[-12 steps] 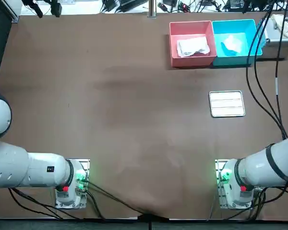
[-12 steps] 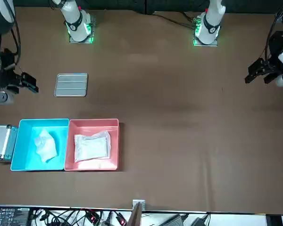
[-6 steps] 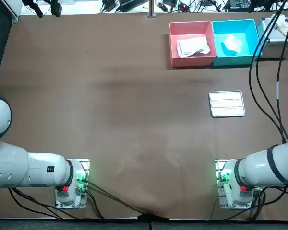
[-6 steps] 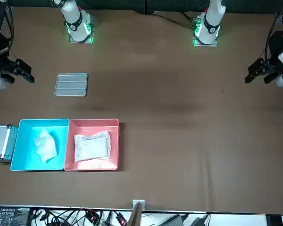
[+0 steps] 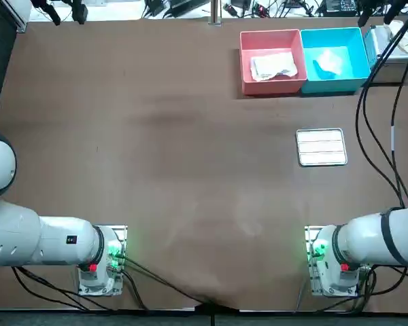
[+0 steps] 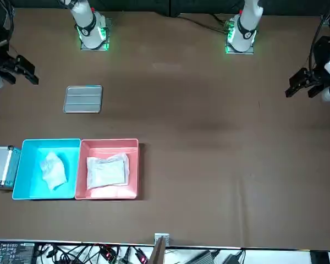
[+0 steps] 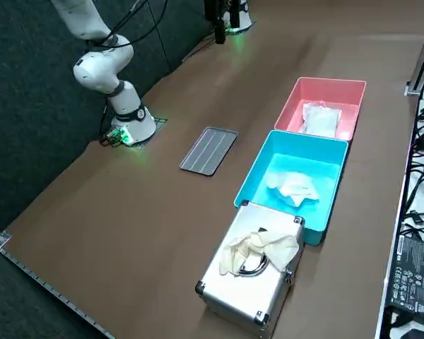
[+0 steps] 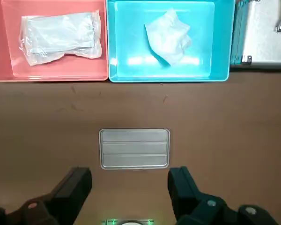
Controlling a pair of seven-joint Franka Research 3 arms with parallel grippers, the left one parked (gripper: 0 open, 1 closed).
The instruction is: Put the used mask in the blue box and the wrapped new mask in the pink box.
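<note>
Brown table (image 5: 190, 136), right arm raised over its right-hand edge, right gripper (image 8: 130, 174) looking down at the work area.

Relative to the hand:
- Blue box (image 8: 131, 28) and pink box (image 8: 61, 70) sit side by side, walls touching, well beyond the fingertips, on the far side of a ribbed metal plate (image 8: 134, 148).
- The plate lies flat on the table, near the fingertips, between hand and boxes, apart from both boxes.
- Used mask (image 8: 168, 35), crumpled and white, lies in the blue box, about mid-floor.
- Wrapped new mask (image 8: 58, 35), in clear crinkled film, lies flat in the pink box.
- Neither mask is near the hand; each is inside its own box.

View differences:
- Right side view shows a metal case (image 7: 251, 282) whole, standing against the blue box's end wall, with a pale crumpled cloth (image 7: 258, 247) over its handle. Wrist view catches only the case's corner and latch.
- Front view shows the hand out at the table's edge, well apart from the boxes; wrist view cannot show that.
- Wrist view alone shows both fingers clearly.

Hand: fingers spread wide apart, nothing between them, touching nothing, hanging clear above the table.
</note>
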